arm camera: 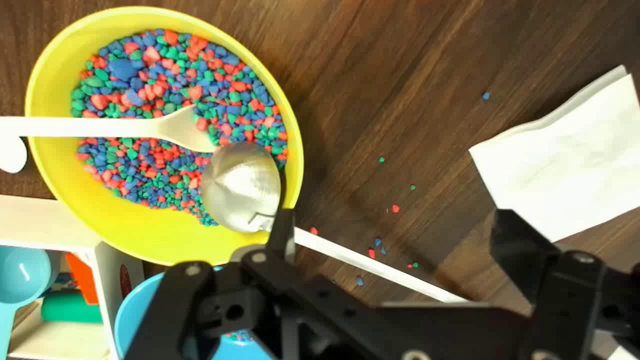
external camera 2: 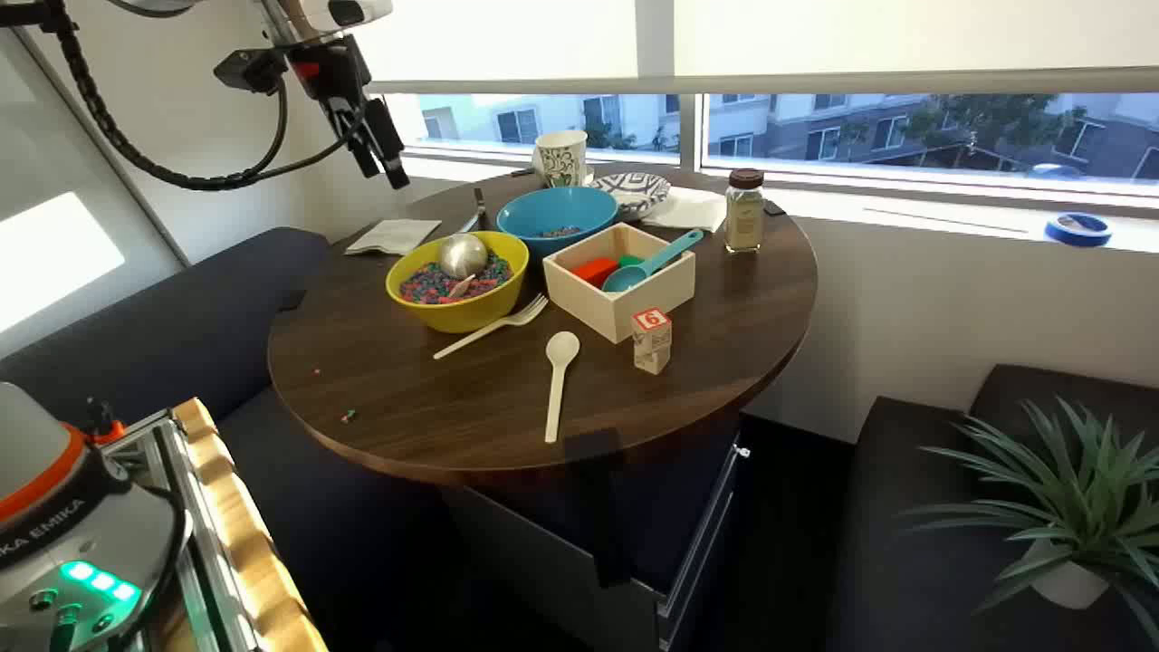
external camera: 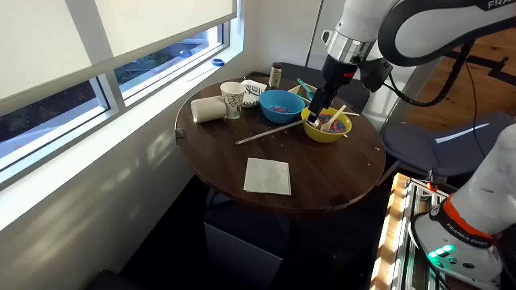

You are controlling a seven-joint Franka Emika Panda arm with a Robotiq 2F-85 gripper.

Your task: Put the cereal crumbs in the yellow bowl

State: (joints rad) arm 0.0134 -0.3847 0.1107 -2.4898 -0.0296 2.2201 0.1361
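Note:
The yellow bowl (external camera: 322, 135) shows in both exterior views (external camera 2: 457, 317) and the wrist view (arm camera: 165, 232). It holds many red, blue and green cereal crumbs (arm camera: 165, 75). A metal ladle (arm camera: 242, 187) rests face down in it, its long handle (external camera: 270, 133) crossing the rim onto the table. A pale utensil (arm camera: 125, 127) also lies in the bowl. Several loose crumbs (arm camera: 395, 208) lie on the table near the ladle handle. My gripper (arm camera: 400, 235) is open and empty above the table, with the handle and crumbs seen below between its fingers. It also shows in both exterior views (external camera: 312, 117) (external camera 2: 385, 178).
The blue bowl (external camera 2: 557, 222) with some crumbs stands beside the yellow bowl. A wooden box (external camera 2: 616, 308) with a teal scoop (external camera 2: 652, 263), a jar (external camera 2: 744, 213), a paper cup (external camera: 232, 100), a fork (external camera 2: 493, 328), a spoon (external camera 2: 557, 385) and a napkin (external camera: 267, 176) are around.

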